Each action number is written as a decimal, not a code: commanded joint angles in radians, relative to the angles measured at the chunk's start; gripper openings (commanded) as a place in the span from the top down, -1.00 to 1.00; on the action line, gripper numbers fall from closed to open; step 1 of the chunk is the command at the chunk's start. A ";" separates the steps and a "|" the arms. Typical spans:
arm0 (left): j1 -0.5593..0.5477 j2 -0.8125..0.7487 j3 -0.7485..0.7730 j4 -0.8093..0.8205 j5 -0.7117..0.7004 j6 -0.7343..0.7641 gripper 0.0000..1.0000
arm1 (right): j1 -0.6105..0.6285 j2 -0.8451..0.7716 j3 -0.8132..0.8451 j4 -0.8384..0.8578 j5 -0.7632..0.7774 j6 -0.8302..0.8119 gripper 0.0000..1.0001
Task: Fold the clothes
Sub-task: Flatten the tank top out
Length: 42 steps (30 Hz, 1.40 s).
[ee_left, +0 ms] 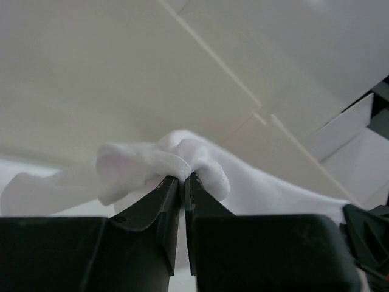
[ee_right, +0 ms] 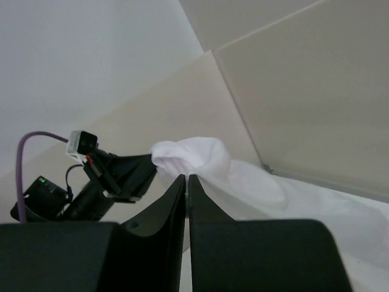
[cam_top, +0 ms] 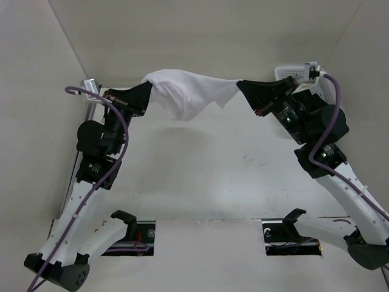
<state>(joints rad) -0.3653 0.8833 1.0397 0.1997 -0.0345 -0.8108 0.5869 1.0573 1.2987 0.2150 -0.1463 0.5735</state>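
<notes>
The clothes (cam_top: 188, 92), one thin white garment, hang in the air between my two grippers at the far side of the table, sagging in the middle. My left gripper (cam_top: 149, 92) is shut on the bunched left end; in the left wrist view the cloth (ee_left: 158, 161) bulges over the pinched gripper tips (ee_left: 182, 178). My right gripper (cam_top: 240, 85) is shut on the right edge, and the right wrist view shows the white fabric (ee_right: 200, 159) caught at its tips (ee_right: 186, 177). The garment's lower point hangs free above the table.
The white tabletop (cam_top: 213, 170) lies below the hanging cloth, with pale walls on three sides. A white object (cam_top: 292, 72) shows behind the right arm at the back right. Two black mounts (cam_top: 127, 231) (cam_top: 292, 234) sit at the near edge.
</notes>
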 commanded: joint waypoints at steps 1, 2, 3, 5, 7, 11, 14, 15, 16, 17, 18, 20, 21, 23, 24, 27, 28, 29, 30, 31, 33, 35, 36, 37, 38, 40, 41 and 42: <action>-0.034 -0.075 0.088 -0.005 -0.034 0.053 0.97 | 0.061 -0.060 -0.016 -0.092 0.085 -0.101 0.85; -0.049 -0.090 0.094 -0.012 -0.044 0.064 0.97 | 0.079 -0.080 -0.013 -0.103 0.102 -0.113 0.85; -0.065 -0.102 0.095 -0.017 -0.054 0.076 0.96 | 0.093 -0.092 -0.009 -0.111 0.114 -0.121 0.85; -0.099 -0.119 0.085 -0.026 -0.074 0.091 0.96 | 0.103 -0.105 -0.006 -0.118 0.126 -0.127 0.84; -0.131 -0.126 0.050 -0.031 -0.096 0.099 0.95 | 0.092 -0.086 -0.012 -0.118 0.122 -0.113 0.85; -0.139 -0.118 -0.088 -0.036 -0.151 0.085 0.93 | -0.005 0.030 -0.053 -0.095 0.081 -0.037 0.85; -0.088 -0.081 -0.249 -0.014 -0.177 0.020 0.91 | -0.086 0.174 -0.082 -0.046 0.025 0.037 0.86; -0.061 -0.051 -0.303 0.010 -0.173 -0.003 0.91 | -0.109 0.238 -0.081 -0.030 0.007 0.057 0.86; -0.033 -0.011 -0.355 0.048 -0.166 -0.033 0.91 | -0.124 0.289 -0.072 -0.020 -0.005 0.075 0.87; 0.001 0.044 -0.395 0.105 -0.163 -0.053 0.89 | -0.143 0.359 -0.050 -0.011 -0.016 0.095 0.87; 0.037 0.125 -0.421 0.175 -0.162 -0.062 0.88 | -0.161 0.444 -0.011 -0.005 -0.027 0.107 0.87; 0.094 0.312 -0.390 0.285 -0.136 -0.076 0.84 | -0.207 0.629 0.124 -0.025 -0.041 0.124 0.90; 0.111 0.385 -0.351 0.311 -0.127 -0.070 0.82 | -0.235 0.717 0.211 -0.052 -0.036 0.141 0.91; 0.139 0.540 -0.221 0.336 -0.099 -0.071 0.74 | -0.281 0.867 0.391 -0.126 -0.032 0.170 0.82; 0.153 0.596 -0.149 0.340 -0.085 -0.062 0.70 | -0.301 0.912 0.454 -0.155 -0.029 0.189 0.72; 0.165 0.681 -0.002 0.330 -0.047 -0.047 0.26 | -0.330 0.935 0.498 -0.166 -0.004 0.212 0.22; 0.168 0.684 0.019 0.323 -0.032 -0.036 0.07 | -0.333 0.911 0.469 -0.161 0.010 0.210 0.07; 0.167 0.675 0.019 0.314 -0.028 -0.028 -0.09 | -0.333 0.879 0.424 -0.146 0.026 0.201 -0.03; 0.165 0.659 -0.003 0.310 -0.030 -0.019 -0.17 | -0.330 0.844 0.365 -0.123 0.043 0.189 -0.10; 0.161 0.636 -0.041 0.308 -0.039 -0.013 -0.18 | -0.330 0.807 0.296 -0.097 0.060 0.180 -0.14; 0.154 0.585 -0.131 0.299 -0.057 -0.016 -0.13 | -0.312 0.735 0.144 -0.043 0.086 0.177 0.02; 0.130 0.516 -0.254 0.270 -0.083 -0.007 0.10 | -0.276 0.670 -0.005 0.019 0.103 0.187 0.46; 0.115 0.478 -0.321 0.247 -0.105 -0.007 0.26 | -0.250 0.637 -0.088 0.059 0.114 0.186 0.72; 0.086 0.432 -0.401 0.209 -0.135 -0.010 0.47 | -0.220 0.606 -0.155 0.082 0.125 0.177 0.85; 0.061 0.401 -0.446 0.179 -0.152 -0.005 0.58 | -0.192 0.577 -0.215 0.095 0.137 0.158 0.93; 0.004 0.327 -0.548 0.072 -0.195 -0.002 0.76 | -0.138 0.521 -0.312 0.096 0.172 0.135 0.94; -0.023 0.292 -0.584 0.013 -0.215 -0.010 0.79 | -0.120 0.495 -0.349 0.104 0.198 0.143 0.93; -0.052 0.257 -0.613 -0.050 -0.238 -0.019 0.80 | -0.105 0.477 -0.366 0.104 0.211 0.143 0.90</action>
<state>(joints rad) -0.3626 1.2232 0.4984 0.3237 -0.1898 -0.8299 0.4477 1.5879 0.9928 0.2455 -0.0109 0.7372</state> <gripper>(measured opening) 0.107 0.042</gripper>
